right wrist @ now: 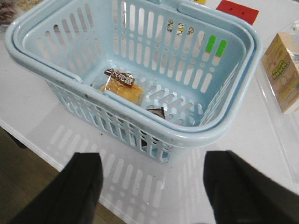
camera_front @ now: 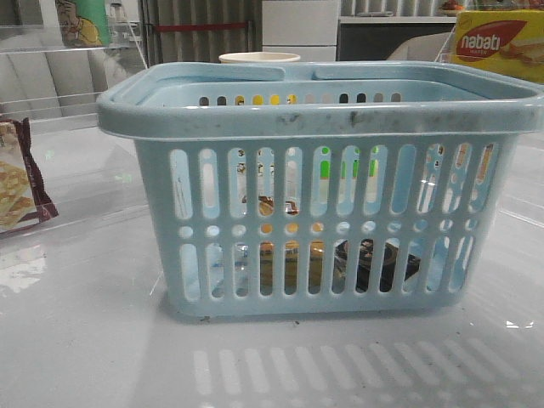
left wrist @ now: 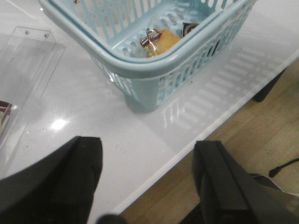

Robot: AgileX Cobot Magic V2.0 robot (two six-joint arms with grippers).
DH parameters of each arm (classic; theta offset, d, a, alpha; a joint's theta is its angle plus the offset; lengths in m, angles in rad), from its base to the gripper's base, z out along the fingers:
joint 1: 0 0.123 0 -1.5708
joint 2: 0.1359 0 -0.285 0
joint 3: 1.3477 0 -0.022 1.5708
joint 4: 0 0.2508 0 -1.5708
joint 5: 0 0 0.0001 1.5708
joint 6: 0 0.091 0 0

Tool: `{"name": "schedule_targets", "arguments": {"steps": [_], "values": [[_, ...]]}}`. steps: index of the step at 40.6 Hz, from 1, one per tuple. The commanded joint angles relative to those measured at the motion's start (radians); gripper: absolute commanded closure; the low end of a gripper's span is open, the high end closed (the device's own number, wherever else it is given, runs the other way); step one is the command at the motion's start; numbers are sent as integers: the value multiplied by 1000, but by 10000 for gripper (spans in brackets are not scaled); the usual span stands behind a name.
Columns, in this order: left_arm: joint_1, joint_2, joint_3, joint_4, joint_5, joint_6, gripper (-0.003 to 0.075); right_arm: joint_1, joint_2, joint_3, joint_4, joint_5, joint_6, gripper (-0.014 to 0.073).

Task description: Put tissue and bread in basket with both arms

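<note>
The light-blue basket (camera_front: pixel 323 119) stands in the middle of the table, also in the left wrist view (left wrist: pixel 140 65) and the right wrist view (right wrist: pixel 42 65). The bread (right wrist: pixel 122 88) lies on the basket floor in its clear wrapper, also seen in the left wrist view (left wrist: pixel 161 41) and through the slots in the front view (camera_front: pixel 289 255). The black tissue packet (right wrist: pixel 156 113) lies beside it, mostly hidden by the rim; it also shows in the front view (camera_front: pixel 378 263) and the left wrist view (left wrist: pixel 189 28). My left gripper (left wrist: pixel 147 151) and right gripper (right wrist: pixel 152 163) are open, empty, outside the basket over the table's near edge.
A cracker packet (camera_front: pixel 21 183) lies at the far left. A clear acrylic stand (left wrist: pixel 28 51) is left of the basket. A yellow nabati box (camera_front: pixel 497 42) and a cup (camera_front: pixel 259 58) stand behind. A carton (right wrist: pixel 282 70) lies right of the basket. The table edge (left wrist: pixel 205 126) is close.
</note>
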Motion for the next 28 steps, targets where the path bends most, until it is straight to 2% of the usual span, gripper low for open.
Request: {"name": "schedule_targets", "arguments": {"steps": [1, 8, 12, 24, 26, 28], "values": [[-7, -70, 37, 5, -65, -15, 244, 0, 0, -26, -26, -35, -6, 33], [-7, -123, 94, 5, -92, -15, 251, 0, 0, -26, -26, -16, -6, 33], [-7, -124, 96, 5, -93, -15, 304, 0, 0, -26, -26, -1, -6, 78], [-7, -124, 96, 5, -95, -15, 598, 0, 0, -26, -26, 30, -6, 443], [-7, -124, 96, 5, -95, -15, 634, 0, 0, -26, -26, 31, -6, 478], [-7, -124, 96, 5, -95, -15, 625, 0, 0, -26, -26, 31, -6, 514]]}}
